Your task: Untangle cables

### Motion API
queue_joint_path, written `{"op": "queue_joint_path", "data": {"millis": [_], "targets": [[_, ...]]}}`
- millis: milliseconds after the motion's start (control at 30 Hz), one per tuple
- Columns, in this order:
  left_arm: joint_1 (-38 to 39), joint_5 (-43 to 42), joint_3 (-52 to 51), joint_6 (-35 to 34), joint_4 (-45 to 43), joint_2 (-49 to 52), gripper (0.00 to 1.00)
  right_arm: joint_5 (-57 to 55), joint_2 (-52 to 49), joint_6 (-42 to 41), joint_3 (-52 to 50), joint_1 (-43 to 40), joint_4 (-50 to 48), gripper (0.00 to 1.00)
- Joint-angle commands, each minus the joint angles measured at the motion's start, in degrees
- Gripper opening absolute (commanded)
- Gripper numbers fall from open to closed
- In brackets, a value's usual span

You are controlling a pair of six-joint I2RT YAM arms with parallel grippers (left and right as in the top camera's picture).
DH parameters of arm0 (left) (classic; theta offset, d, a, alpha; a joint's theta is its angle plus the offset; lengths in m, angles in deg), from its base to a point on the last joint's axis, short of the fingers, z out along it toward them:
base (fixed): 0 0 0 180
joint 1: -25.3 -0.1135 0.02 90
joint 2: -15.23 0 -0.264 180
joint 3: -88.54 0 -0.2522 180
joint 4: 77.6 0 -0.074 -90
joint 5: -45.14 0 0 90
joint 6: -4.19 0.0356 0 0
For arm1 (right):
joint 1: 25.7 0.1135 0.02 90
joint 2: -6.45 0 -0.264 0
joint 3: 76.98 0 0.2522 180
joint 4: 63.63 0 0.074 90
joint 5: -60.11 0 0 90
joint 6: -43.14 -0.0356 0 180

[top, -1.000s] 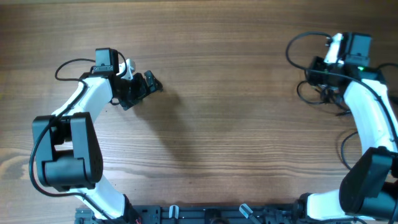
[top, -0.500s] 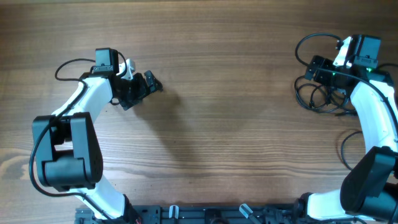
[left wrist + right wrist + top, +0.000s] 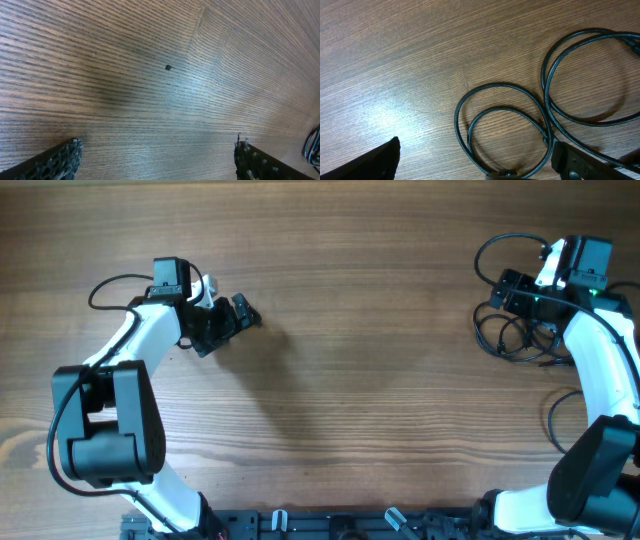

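The cables (image 3: pixel 503 336) lie in loose black loops on the wooden table at the far right. In the right wrist view the cables (image 3: pixel 506 88) spread as overlapping rings across the wood. My right gripper (image 3: pixel 513 296) hangs over their upper edge and stands open. One cable ring lies on the table in the gap of the right gripper (image 3: pixel 475 167), touching neither jaw that I can see. My left gripper (image 3: pixel 227 327) is far off on the left side, open. The left gripper (image 3: pixel 156 162) has only bare wood between its fingers.
A thicker black wire (image 3: pixel 500 242) arcs from the right arm above the cables, and another wire (image 3: pixel 105 284) loops off the left arm. A small dark speck (image 3: pixel 168 67) sits on the wood. The table's right edge is close to the cables.
My right gripper has opened and shifted a little to the right. The cables it held bunched now lie spread in loops on the table. The left arm has not moved.
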Motion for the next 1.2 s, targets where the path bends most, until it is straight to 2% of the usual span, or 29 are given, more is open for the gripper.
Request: {"op": "queue_joint_path", "data": {"millis": [0,67,233,467,1167], "targets": [[0.0,-0.3,-0.4,-0.1,1.1,-1.5,1.0,1.0,1.0,-0.6,-0.2,0.1,0.0,1.0],[-0.1,-0.5,-0.4,-0.1,1.8,-1.5,1.0,1.0,1.0,-0.6,-0.2,0.1,0.0,1.0],[0.1,-7.5,-0.4,4.7,2.4,-4.7,1.0,1.0,1.0,-0.6,-0.2,0.1,0.0,1.0],[0.3,-7.3,-0.4,4.6,8.4,-8.9,1.0,1.0,1.0,-0.6,-0.2,0.1,0.0,1.0],[0.2,-7.3,-0.4,4.6,8.3,-8.9,1.0,1.0,0.2,-0.6,-0.2,0.1,-0.3,1.0]]}}
